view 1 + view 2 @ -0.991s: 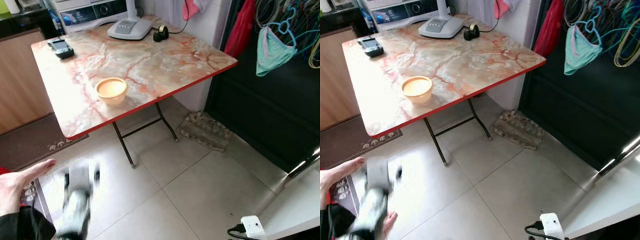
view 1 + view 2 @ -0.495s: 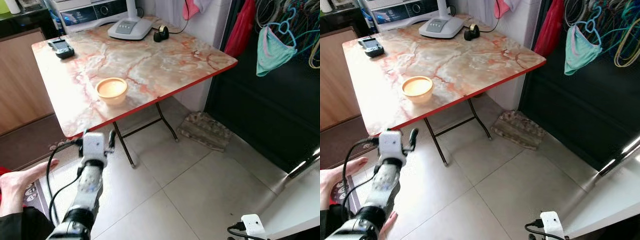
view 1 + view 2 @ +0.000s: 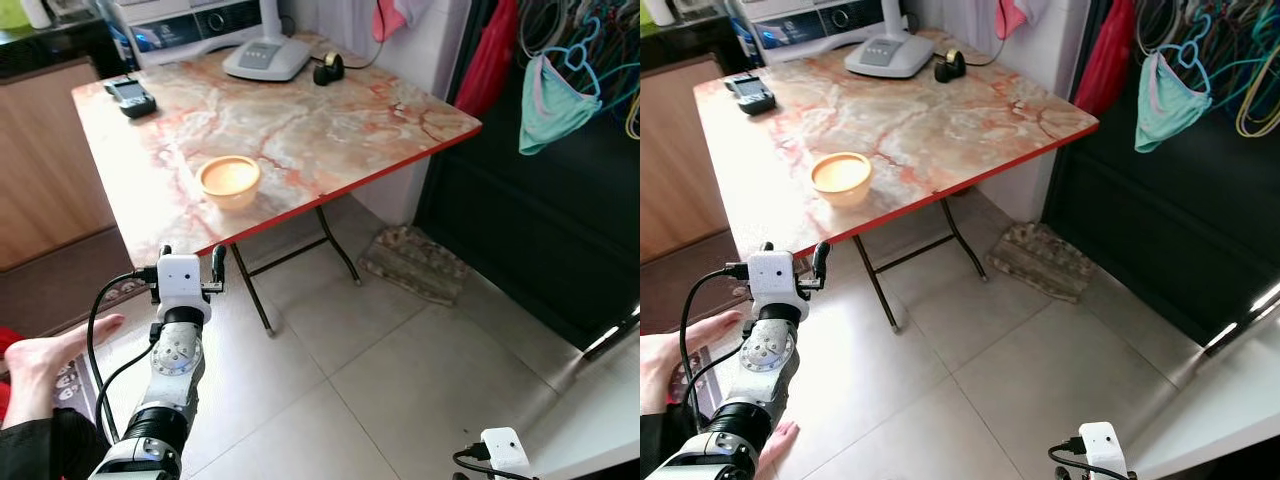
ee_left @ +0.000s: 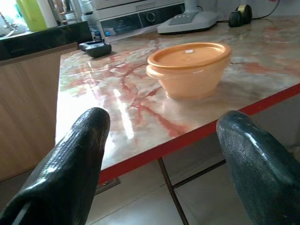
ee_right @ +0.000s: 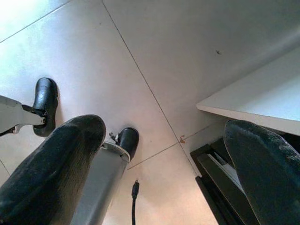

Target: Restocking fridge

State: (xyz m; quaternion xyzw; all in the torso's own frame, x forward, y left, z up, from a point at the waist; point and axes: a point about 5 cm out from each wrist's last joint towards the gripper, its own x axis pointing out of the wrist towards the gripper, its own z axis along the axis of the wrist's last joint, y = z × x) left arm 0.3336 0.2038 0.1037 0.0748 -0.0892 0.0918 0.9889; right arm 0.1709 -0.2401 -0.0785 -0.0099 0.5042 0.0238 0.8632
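Your left gripper (image 4: pixel 159 154): textured black jaws spread apart, empty, raised just short of the worktop's (image 3: pixel 300 120) red edge, higher and steadier than half a second ago. Ahead of it, the round, lidded orange bowl (image 3: pixel 229 180) sits on glossy marble-patterned laminate near that edge. Your right gripper (image 5: pixel 164 159): jaws likewise released, hanging over pale floor tiles (image 5: pixel 164 56). A person's foot (image 3: pixel 50 355) lies beside your left arm.
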